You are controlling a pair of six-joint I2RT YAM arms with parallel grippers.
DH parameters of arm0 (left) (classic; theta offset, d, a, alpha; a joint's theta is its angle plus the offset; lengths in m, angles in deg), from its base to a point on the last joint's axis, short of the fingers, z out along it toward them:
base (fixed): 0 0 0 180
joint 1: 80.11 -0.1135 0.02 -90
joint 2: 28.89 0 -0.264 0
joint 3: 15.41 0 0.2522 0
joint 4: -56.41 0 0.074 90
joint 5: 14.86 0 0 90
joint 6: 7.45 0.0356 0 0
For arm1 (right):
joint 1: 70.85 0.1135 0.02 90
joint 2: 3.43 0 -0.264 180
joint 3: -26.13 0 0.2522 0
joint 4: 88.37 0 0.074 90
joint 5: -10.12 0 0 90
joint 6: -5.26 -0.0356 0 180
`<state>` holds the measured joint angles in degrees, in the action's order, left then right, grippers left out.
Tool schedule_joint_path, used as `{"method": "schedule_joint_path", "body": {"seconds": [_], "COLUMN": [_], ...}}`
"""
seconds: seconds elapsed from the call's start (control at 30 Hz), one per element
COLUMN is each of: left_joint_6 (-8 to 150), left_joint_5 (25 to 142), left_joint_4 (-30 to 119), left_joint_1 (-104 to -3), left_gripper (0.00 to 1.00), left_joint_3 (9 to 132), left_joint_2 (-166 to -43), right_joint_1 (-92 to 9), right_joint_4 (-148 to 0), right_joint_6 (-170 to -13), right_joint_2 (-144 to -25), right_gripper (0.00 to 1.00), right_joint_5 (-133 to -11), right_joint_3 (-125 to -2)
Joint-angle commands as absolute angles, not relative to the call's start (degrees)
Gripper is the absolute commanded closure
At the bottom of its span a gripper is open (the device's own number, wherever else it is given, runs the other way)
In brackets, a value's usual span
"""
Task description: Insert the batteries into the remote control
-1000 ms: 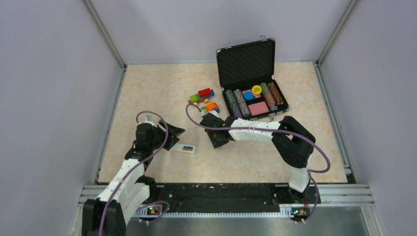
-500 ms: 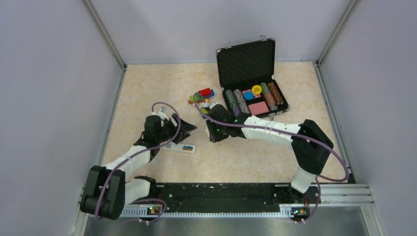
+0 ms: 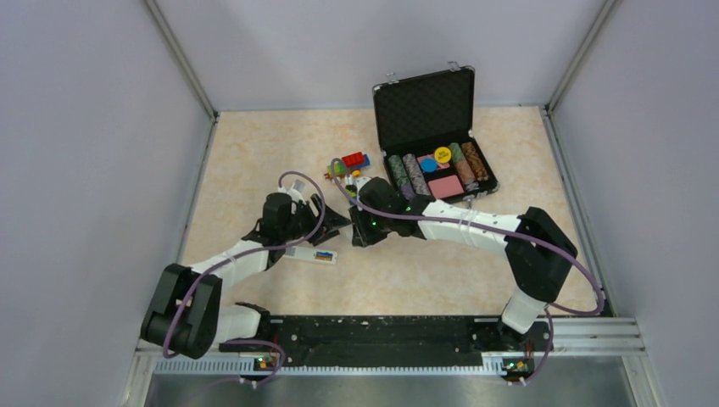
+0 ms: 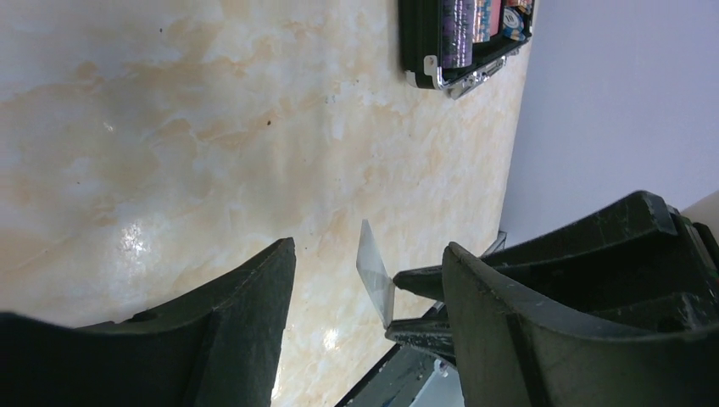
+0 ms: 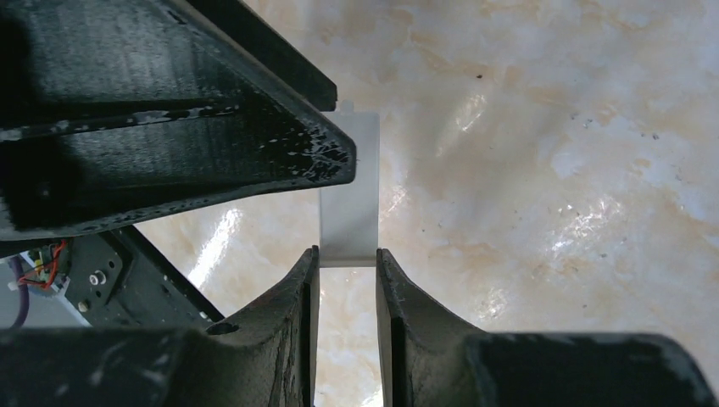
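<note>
Judged nearly done: found batteries (image 3: pixel 323 254) lying inside the remote (image 3: pixel 297 253) on the tabletop (image 3: pixel 424 271), leaving only the cover (image 5: pixel 348 191) (a thin white plate) unfitted, pinched in the right tool (image 5: pixel 348 259) and hung between the spread fingers of the left tool (image 4: pixel 369 250).

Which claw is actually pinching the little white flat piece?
The right claw, its fingers closed on the white piece; the left claw is wide open.

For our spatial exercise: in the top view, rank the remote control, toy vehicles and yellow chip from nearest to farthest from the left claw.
1. remote control, just near-side of the left claw.
2. toy vehicles, behind it.
3. yellow chip, back right, in the case.
</note>
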<state>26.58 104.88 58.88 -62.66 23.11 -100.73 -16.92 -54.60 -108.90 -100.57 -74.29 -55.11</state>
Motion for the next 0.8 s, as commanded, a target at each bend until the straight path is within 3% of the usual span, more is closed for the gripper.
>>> {"method": "schedule_joint_path", "body": {"seconds": [0.0, 0.13, 0.23, 0.3, 0.37, 0.47, 0.63, 0.77], "left_joint_6": [26.83, 26.55, 25.83, 25.68, 25.77, 26.15, 26.91, 24.02], "left_joint_5": [103.44, 101.91, 101.62, 101.24, 101.05, 100.95, 98.16, 97.45], "left_joint_4": [59.24, 57.75, 57.56, 56.94, 55.26, 51.26, 33.67, 21.64], "left_joint_1": [-61.43, -59.98, -59.57, -59.51, -59.52, -59.52, -59.55, -59.62], "left_gripper": [0.32, 0.40, 0.56, 0.74, 0.99, 1.00, 1.00, 1.00], "left_joint_3": [26.12, 27.62, 28.09, 28.39, 29.12, 31.02, 38.75, 45.50], "left_joint_2": [-102.35, -104.39, -105.36, -105.61, -105.54, -104.92, -103.86, -104.35], "right_joint_1": [-17.25, -17.30, -17.25, -17.29, -17.30, -17.26, -17.31, -17.10], "right_joint_4": [-57.83, -58.76, -59.05, -59.10, -58.79, -58.27, -60.84, -69.63], "right_joint_6": [-109.15, -109.64, -109.84, -109.96, -109.95, -109.43, -105.48, -98.13], "right_joint_2": [-98.35, -98.71, -99.07, -99.38, -99.68, -98.73, -92.23, -84.69], "right_gripper": [0.77, 0.77, 0.77, 0.77, 0.79, 0.72, 0.47, 0.41], "right_joint_5": [-72.55, -72.23, -72.31, -72.40, -72.41, -73.23, -76.58, -73.16], "right_joint_3": [-54.96, -54.89, -55.09, -55.25, -55.37, -55.45, -52.51, -46.41]}}
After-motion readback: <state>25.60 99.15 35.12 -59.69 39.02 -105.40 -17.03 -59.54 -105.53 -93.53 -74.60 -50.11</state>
